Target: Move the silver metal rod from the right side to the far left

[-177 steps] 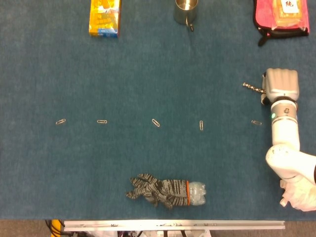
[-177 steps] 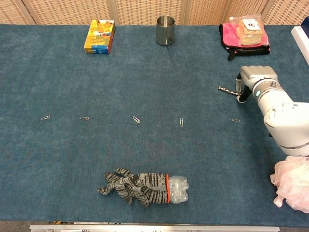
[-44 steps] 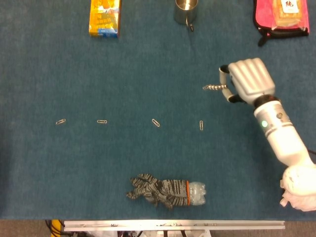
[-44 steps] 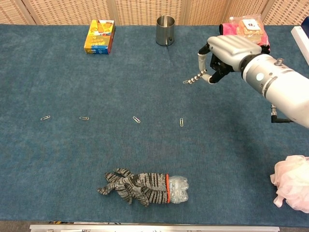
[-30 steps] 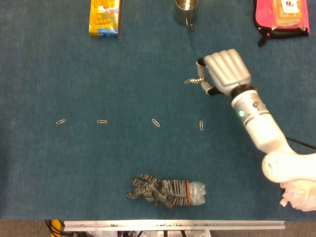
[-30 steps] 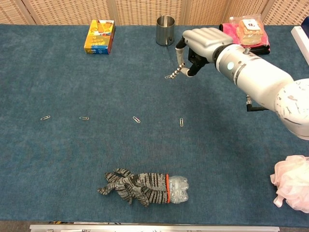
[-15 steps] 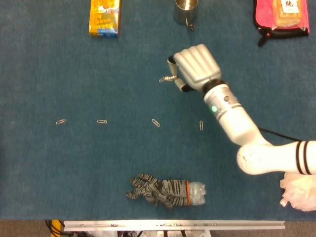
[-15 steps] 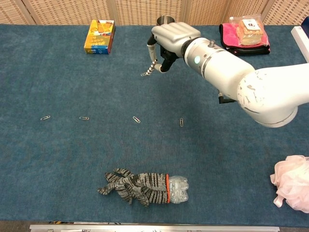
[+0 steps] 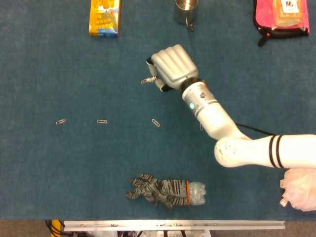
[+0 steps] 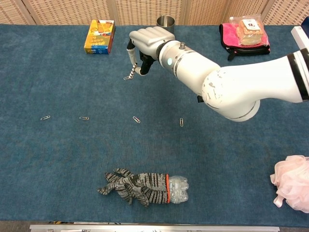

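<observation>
My right hand (image 9: 171,66) (image 10: 146,41) grips the silver metal rod (image 9: 147,80) (image 10: 130,74), a short twisted piece whose tip pokes out to the left below the fingers. The hand hangs above the blue cloth at the upper middle of the table, its white arm stretching across from the right. A row of small paperclips (image 9: 101,121) (image 10: 84,118) lies lower down, to the left. My left hand does not show in either view.
An orange box (image 9: 104,18) (image 10: 99,36) lies at the back left, a metal cup (image 9: 186,12) (image 10: 164,23) at the back middle, a pink pouch (image 9: 280,15) (image 10: 244,33) at the back right. A striped glove on a bottle (image 9: 165,191) (image 10: 142,188) lies near the front edge.
My right hand has carried the rod steadily leftward, from the right side of the table to the upper middle. The paperclip from the right end of the row now hangs on the rod's tip; nothing else moved.
</observation>
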Tool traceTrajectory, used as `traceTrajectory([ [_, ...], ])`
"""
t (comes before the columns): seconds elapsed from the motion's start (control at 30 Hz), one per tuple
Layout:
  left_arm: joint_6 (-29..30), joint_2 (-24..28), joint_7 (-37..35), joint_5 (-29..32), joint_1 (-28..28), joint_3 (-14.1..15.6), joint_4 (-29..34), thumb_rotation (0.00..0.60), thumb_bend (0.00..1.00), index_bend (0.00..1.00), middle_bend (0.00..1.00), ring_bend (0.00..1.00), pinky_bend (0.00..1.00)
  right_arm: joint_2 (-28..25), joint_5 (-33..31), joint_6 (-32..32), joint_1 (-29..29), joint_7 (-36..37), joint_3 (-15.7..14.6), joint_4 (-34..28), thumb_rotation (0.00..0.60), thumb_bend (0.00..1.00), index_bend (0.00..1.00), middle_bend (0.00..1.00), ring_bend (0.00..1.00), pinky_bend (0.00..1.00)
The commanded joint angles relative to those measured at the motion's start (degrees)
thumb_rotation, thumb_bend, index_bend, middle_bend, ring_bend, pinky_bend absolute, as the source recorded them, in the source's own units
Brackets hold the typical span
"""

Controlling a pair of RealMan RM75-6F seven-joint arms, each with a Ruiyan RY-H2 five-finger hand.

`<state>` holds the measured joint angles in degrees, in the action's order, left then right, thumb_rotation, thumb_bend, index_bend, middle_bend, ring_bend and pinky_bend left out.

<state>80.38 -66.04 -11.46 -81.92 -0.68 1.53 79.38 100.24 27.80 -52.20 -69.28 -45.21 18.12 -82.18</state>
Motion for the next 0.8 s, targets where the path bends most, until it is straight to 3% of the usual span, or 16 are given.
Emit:
traceTrajectory([
  [0.03,-0.14,0.04,-0.51,0.14,-0.15,-0.01,-0.43,0.600,0.38,0.26,0.21,0.31,0.44,1.46,-0.62,1.46,-1.54,0.68,0.46,2.39,0.600,0.35,0.61,1.00,1.00,1.00],
  [0.43,-0.58,-0.15,-1.84,1.06,-0.78,-0.23,-1.34,0.600,0.38,0.26,0.21,0.31,0.44,6.96,0.96,7.35,-6.47,5.84,2.90,12.33,0.600,0.34,0.61,1.00,1.00,1.00],
  [0.63,-0.43,-0.04,-1.26,1.57,-1.31,-0.28,-0.79,0.600,0.38,0.26,0.21,0.32,0.44,8.12,5.61,8.15,-6.55,10.66,3.53,14.00,0.600,0.06,0.37,1.00,1.00,1.00],
  [0.8,-0.22,-0.06,-0.44,1.51,-1.55,-0.23,-0.29,0.600,0.38,0.26,0.21,0.32,0.44,7.36,8.00,7.33,-5.16,13.22,2.87,13.27,0.600,0.00,0.24,1.00,1.00,1.00],
])
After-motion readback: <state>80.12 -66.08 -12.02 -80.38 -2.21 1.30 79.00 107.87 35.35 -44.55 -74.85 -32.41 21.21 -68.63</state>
